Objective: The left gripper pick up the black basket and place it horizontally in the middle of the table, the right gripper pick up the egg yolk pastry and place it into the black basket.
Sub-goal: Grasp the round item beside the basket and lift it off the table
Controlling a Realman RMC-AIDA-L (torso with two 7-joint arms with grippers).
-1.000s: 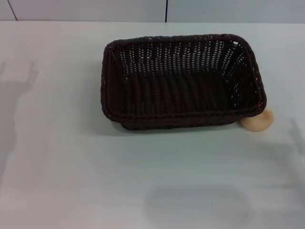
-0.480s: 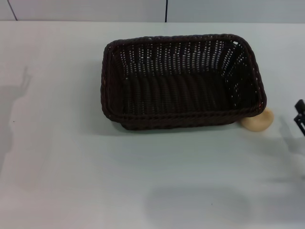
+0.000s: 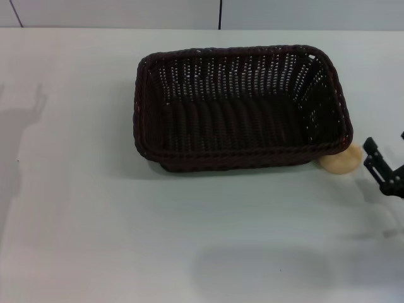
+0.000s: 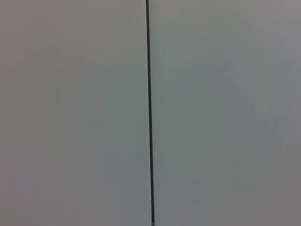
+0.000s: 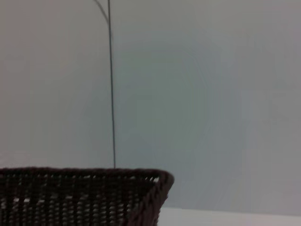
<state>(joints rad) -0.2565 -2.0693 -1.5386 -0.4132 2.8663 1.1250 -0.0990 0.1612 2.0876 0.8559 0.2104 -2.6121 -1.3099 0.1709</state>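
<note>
The black basket (image 3: pixel 240 107), a dark woven rectangular tray, lies lengthwise across the middle of the white table (image 3: pixel 95 208) and holds nothing. The egg yolk pastry (image 3: pixel 341 161), pale cream, sits on the table against the basket's near right corner, partly under its rim. My right gripper (image 3: pixel 386 141) reaches in from the right edge, just right of the pastry and apart from it, with its fingers spread and nothing between them. The right wrist view shows the basket's corner (image 5: pixel 94 197). The left gripper is out of view.
A grey wall with a dark vertical seam (image 3: pixel 220 14) stands behind the table; the seam also shows in the left wrist view (image 4: pixel 149 113). An arm's shadow (image 3: pixel 25 126) falls on the table's left side.
My right gripper has come into the head view from the right edge and moved left toward the pastry. The basket and pastry have not moved.
</note>
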